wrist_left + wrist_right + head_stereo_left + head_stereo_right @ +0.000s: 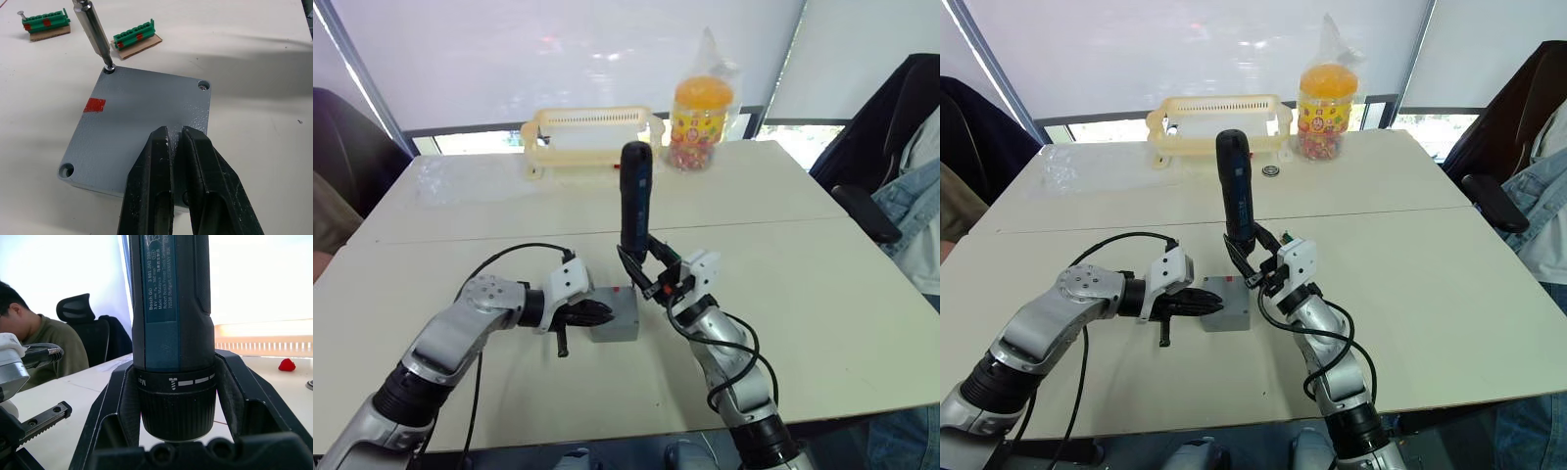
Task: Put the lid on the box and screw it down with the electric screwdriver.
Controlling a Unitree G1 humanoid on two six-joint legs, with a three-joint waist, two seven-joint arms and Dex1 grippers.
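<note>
- Two black fingers of the left gripper (176,166) lie pressed together, jaws clenched with nothing between them, their tips resting on top of the lid (142,122).
- The lid sits flat on the box (1227,305), a red mark on its top face, with a screw in one corner hole and another corner hole open.
- The right gripper (1258,264) has its jaws clamped around the collar of the electric screwdriver (1237,203), holding it upright, leaning slightly.
- Its metal bit (95,34) meets a corner hole of the lid.
- Just beyond the box on the desk (1430,284) lie two green connector pieces (134,40).
- At the far edge stand a yellow basket (592,142) and a jar with an orange lid (702,122).
</note>
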